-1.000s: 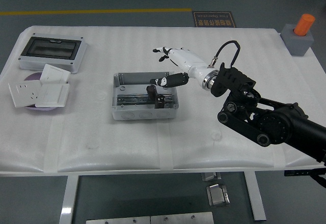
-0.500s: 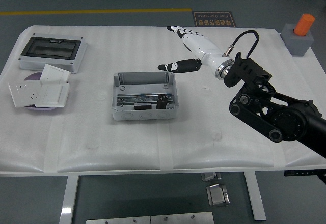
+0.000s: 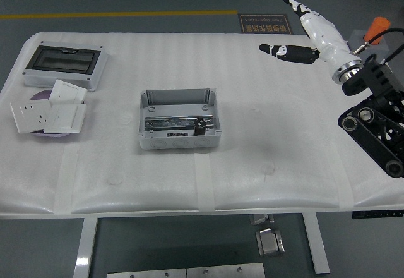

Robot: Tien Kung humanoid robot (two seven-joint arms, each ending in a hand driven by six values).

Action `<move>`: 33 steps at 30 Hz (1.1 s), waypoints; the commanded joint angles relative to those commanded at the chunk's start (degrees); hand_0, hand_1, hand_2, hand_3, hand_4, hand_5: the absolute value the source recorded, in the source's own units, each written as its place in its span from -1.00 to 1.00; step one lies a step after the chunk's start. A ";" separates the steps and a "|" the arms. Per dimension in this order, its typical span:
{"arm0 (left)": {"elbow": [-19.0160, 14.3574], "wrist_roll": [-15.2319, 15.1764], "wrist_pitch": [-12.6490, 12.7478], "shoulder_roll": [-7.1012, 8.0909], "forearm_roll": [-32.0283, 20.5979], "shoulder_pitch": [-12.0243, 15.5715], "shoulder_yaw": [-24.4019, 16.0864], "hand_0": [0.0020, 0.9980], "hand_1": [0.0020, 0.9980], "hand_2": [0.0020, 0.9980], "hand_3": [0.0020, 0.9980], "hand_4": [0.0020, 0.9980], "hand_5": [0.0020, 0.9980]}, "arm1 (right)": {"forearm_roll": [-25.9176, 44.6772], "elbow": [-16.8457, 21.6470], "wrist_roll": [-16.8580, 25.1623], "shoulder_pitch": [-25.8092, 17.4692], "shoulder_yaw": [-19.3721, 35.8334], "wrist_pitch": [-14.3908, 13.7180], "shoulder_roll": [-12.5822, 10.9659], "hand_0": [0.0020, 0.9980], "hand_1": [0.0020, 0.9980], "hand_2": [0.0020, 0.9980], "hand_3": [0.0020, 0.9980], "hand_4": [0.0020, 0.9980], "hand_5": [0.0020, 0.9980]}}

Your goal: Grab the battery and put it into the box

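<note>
Box: open grey plastic box (image 3: 179, 119), rectangular, metal rail along its floor, mid-table
Battery: small dark blocky piece (image 3: 201, 126) lying inside the box, at its right end
Right hand: glossy white shell with black fingers (image 3: 298, 35), raised well right of the box and beyond it, fingers straight and spread, thumb jutting left, holding nothing
Table: white padded foam sheet (image 3: 252, 164), faintly ribbed
Left of box: flat white switch plates (image 3: 49, 113), square; a grey enclosure with dark lid (image 3: 64, 65) beyond them

Right robot hand (image 3: 302, 33) raised, fingers spread
</note>
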 joint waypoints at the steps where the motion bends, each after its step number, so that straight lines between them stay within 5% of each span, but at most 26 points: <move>1: 0.00 0.06 -0.02 -0.08 0.03 0.10 -0.07 0.14 0.28 -0.07 0.08 0.03 -0.22 | 0.80 -0.17 0.39 -0.96 1.59 -0.15 -0.21 1.00 0.80 0.90 1.00 1.00 0.29; 11: 0.00 0.48 -0.09 -0.40 0.21 0.67 -0.58 0.14 0.29 -0.07 0.08 0.02 -0.25 | 8.51 -1.51 3.70 -7.39 14.85 -1.09 -0.04 1.00 0.76 0.88 1.00 1.00 0.27; 19: 0.00 1.04 -0.23 -0.03 1.64 1.15 -1.98 0.14 0.29 -0.07 0.08 0.03 -0.25 | 10.53 -1.71 4.41 -9.22 18.58 -1.11 -0.09 1.00 0.75 0.87 1.00 1.00 0.27; 33: 0.00 0.98 -0.24 -0.08 1.05 1.45 -1.89 0.14 0.29 -0.07 0.08 0.03 -0.26 | -2.27 1.44 1.40 -11.04 21.17 -1.58 -0.45 1.00 0.75 0.87 1.00 1.00 0.27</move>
